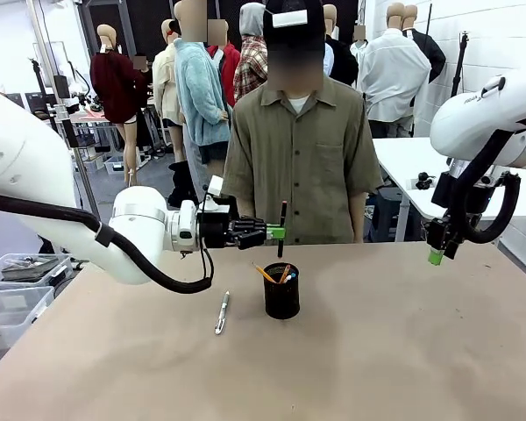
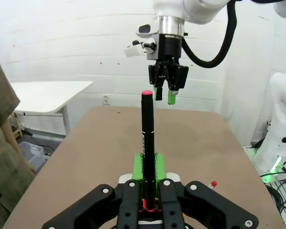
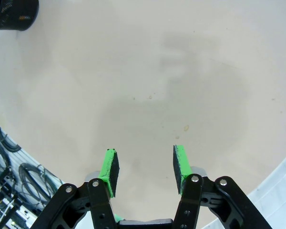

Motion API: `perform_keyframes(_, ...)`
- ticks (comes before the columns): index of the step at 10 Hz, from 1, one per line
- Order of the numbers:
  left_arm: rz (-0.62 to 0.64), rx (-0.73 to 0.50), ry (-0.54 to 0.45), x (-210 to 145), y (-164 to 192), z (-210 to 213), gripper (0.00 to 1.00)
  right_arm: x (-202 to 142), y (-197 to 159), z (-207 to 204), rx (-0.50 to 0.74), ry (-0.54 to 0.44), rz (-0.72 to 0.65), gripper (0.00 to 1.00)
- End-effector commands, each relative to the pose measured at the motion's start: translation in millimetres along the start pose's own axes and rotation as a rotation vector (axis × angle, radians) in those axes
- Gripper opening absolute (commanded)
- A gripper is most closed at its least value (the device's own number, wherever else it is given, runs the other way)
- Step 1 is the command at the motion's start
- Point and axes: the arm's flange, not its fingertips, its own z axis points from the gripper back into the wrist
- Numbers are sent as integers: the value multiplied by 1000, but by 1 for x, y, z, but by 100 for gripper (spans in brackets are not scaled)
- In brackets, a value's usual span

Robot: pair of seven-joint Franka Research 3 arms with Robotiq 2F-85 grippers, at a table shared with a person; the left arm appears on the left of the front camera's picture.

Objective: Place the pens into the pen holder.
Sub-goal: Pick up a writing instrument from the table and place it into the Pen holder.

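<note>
Front view: a brown surface (image 1: 403, 351) runs across the frame, and a person (image 1: 302, 149) in an olive shirt stands at its far edge. The left end effector (image 1: 278, 232) reaches in sideways from the picture's left. Its green pads pinch a dark pen (image 1: 282, 224), held upright and, from this angle, just above the pen holder (image 1: 281, 296) with its lower end clear of the rim. The pen holder, a small black mesh cup, stands upright near the middle of the surface. An orange-yellow pencil (image 1: 265, 273) stands in it and leans out toward the picture's left; the rest of its contents are too small to tell. A silver-white pen (image 1: 222, 312) lies flat on the surface just left of the cup, not touching it. The right end effector (image 1: 436, 254) hangs at the picture's right, pointing down, above the surface and well apart from the cup. Left wrist view: the left end effector (image 2: 147, 167) has its fingers pressed onto the dark pen (image 2: 146, 138), which rises straight between them and ends in a pink-red tip. Beyond it, the right end effector (image 2: 164, 98) hangs with its green pads a little apart. Right wrist view: the right end effector (image 3: 145, 164) is spread, its two green pads held apart, looking down at the surface (image 3: 181, 71), with the pen holder (image 3: 12, 14) in the top left corner
</note>
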Motion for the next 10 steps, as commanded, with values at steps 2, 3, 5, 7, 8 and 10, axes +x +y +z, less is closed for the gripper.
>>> perform_keyframes(2, 72, -18, 48, -13, 11, -6, 0, -3, 0, -1, -4, -1, 7, 59)
perform_keyframes(3, 86, 0, 69, -22, 12, -6, 0, -3, 0, -1, -4, -1, 7, 59)
perform_keyframes(5, 130, 34, 74, -44, 11, -1, 0, -3, 0, -1, -4, -1, 7, 59)
perform_keyframes(7, 142, 36, 73, -55, 7, 0, 0, -3, 0, -1, -4, -1, 7, 59)
perform_keyframes(8, 140, 30, 79, -56, 6, -1, 0, -3, 0, -1, -4, -1, 7, 59)
perform_keyframes(10, 123, 31, 101, -55, 4, -2, 31, -3, 0, -1, -4, -1, 7, 59)
